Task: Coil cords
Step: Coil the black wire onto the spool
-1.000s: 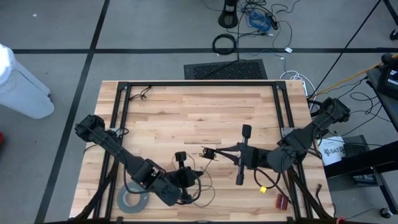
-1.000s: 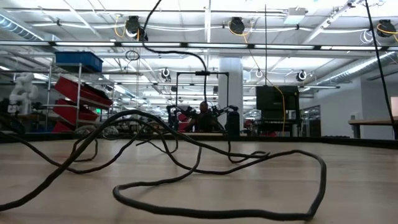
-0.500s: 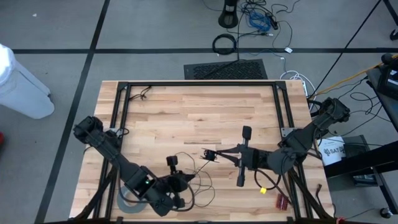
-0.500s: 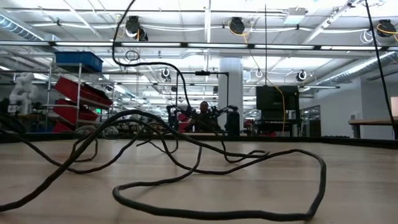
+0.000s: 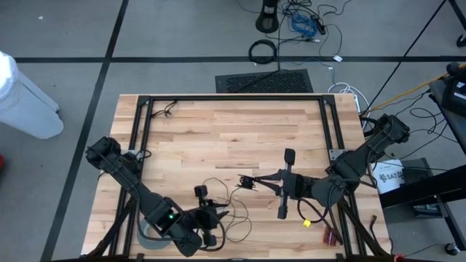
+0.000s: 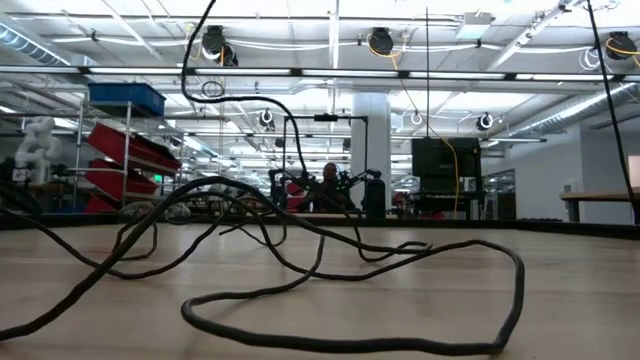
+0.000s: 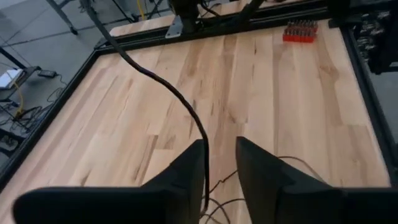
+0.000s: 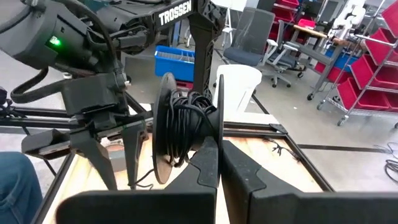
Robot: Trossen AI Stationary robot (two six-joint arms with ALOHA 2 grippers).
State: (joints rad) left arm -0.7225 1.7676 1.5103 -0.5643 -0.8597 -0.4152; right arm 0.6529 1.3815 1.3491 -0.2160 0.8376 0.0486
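The right tool [image 5: 248, 180] sits mid-worktop toward the near edge, clamped on the small black disc [image 8: 166, 127], around which part of the thin wire [image 8: 185, 127] is already wound. The rest of the wire [image 5: 234, 211] lies in loose loops by the near edge. The left tool [image 5: 218, 214] hangs over those loops, fingers [image 7: 182, 177] slightly parted, the wire running between them. If slack snags or slips free, windings could loosen or tangle.

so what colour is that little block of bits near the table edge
Red; the block of bits shows best in the left wrist view, lying on the table.
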